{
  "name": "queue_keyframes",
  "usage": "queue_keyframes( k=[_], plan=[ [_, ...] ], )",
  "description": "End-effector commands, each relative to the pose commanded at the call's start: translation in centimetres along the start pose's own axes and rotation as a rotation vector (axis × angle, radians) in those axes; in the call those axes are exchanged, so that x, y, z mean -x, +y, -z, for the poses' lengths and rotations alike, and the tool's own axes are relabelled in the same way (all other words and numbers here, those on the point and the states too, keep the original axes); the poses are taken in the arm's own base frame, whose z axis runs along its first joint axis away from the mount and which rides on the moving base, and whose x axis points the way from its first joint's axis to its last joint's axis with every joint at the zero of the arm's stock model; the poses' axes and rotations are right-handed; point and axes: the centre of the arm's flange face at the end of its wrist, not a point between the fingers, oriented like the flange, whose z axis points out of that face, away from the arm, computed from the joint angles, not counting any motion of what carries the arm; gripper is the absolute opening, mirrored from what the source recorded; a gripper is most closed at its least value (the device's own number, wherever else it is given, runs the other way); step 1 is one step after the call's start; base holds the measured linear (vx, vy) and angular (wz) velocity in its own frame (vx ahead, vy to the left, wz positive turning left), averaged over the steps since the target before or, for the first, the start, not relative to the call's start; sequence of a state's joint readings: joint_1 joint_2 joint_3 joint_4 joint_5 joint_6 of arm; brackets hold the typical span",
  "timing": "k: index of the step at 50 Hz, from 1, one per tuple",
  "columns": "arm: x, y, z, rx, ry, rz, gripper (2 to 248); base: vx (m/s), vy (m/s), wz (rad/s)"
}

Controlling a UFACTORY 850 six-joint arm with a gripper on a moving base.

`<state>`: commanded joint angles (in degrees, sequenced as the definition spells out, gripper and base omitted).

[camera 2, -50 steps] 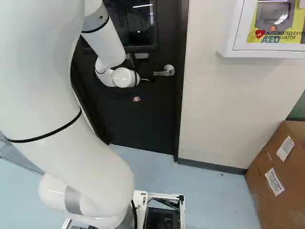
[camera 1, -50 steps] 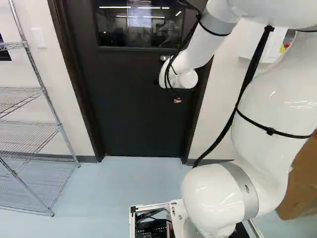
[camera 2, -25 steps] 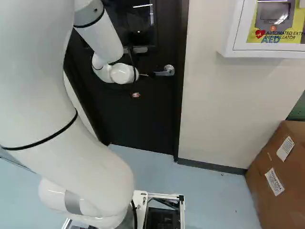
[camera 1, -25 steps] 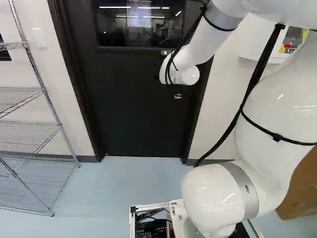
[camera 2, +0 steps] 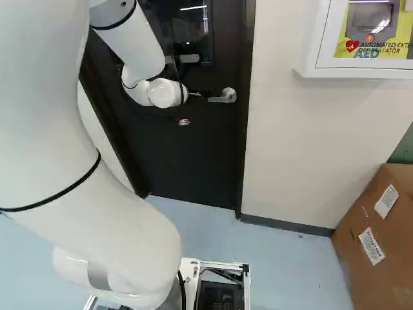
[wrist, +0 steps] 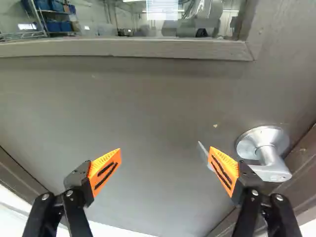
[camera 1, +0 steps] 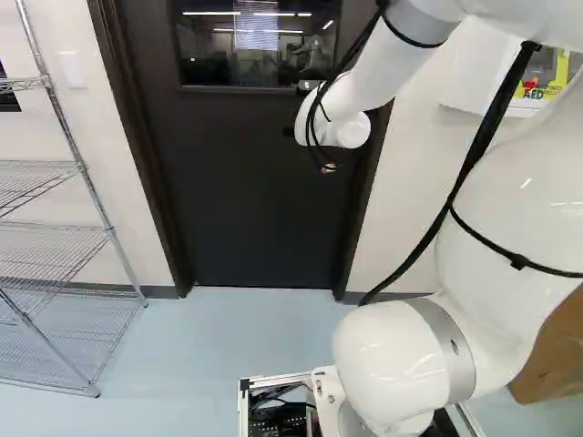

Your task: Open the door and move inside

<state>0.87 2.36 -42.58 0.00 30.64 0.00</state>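
The door [camera 1: 258, 205] is shut in its frame [camera 2: 244, 145], and its metal handle [camera 2: 223, 97] lies at about one o'clock in the right base view, at three o'clock from the end of the arm [camera 2: 165, 93]. The gripper [wrist: 165, 149] has its fingers spread wide with nothing held; in the wrist view one of the two orange pads [wrist: 101, 160] stands over the lever [wrist: 270, 172], whose free tip peeks out on the inner side of that finger, though whether they touch I cannot tell. The lever looks hard, stiff and smooth, so bare metal may well slip under the pads, and it will probably push back with a spring as it turns. I would take it near the free tip, which points to nine o'clock in the right base view, well out from the round rose [wrist: 249, 145], where leverage is best and the turn needs least force; pressing that end towards six o'clock should free the latch. Nothing here seems fragile, but the door is a broad slab and likely heavy, perhaps slow to start, so a steady, patient load suits it better than a jerk. Its hinges presumably sit on the edge opposite the handle; which way it swings, I cannot tell
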Motion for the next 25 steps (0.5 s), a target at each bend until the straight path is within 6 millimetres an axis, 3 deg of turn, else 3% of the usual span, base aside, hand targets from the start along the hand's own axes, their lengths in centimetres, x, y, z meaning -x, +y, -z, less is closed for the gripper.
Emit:
queue_keyframes(
  k=[25],
  plan=[
    [-2.8, 1.6, 0.1, 0.032, 0.055, -0.007, 247, 0.0, 0.0, 0.0]
  ],
)
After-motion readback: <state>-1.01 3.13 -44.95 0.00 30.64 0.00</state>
